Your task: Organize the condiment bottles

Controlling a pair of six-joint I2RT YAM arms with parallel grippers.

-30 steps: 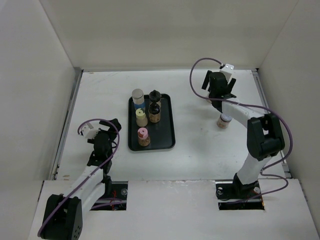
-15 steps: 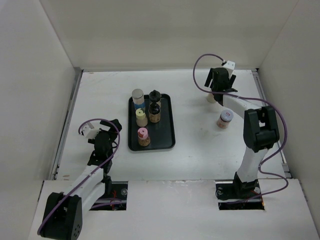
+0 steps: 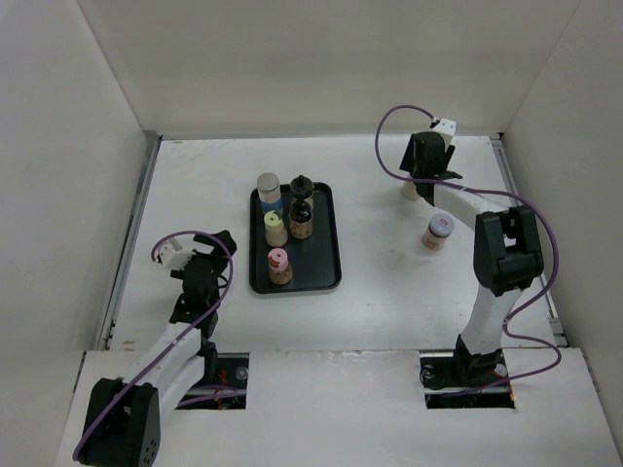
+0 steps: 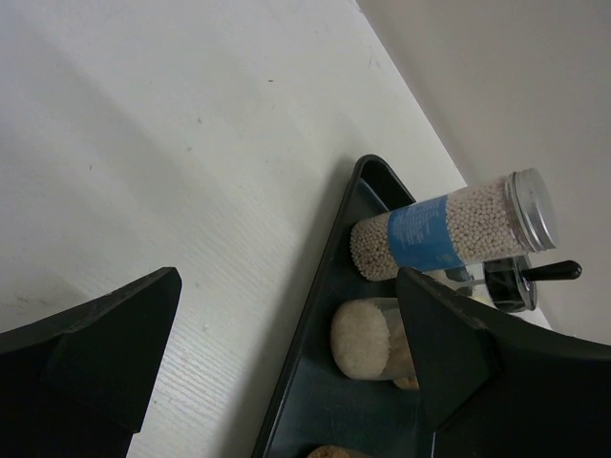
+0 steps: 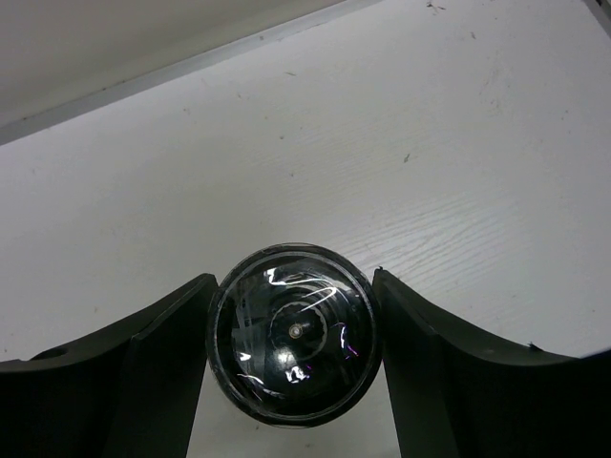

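Note:
Five condiment bottles stand on the black tray: a grey-capped blue-labelled one, a black-capped one, a dark brown one, a cream-capped one and a pink-capped one. A silver-capped jar stands alone on the table at the right. My right gripper points down at the back right, and its fingers press both sides of a glossy black-capped bottle standing on the table. My left gripper is open and empty, left of the tray.
The left wrist view shows the tray's left rim, the blue-labelled bottle and the cream-capped one ahead of my left gripper. White walls enclose the table on three sides. The back wall is close behind my right gripper.
My right gripper sank a little at the back right and closed on the black-capped bottle. It has hardly moved in the last half second. The left arm is still.

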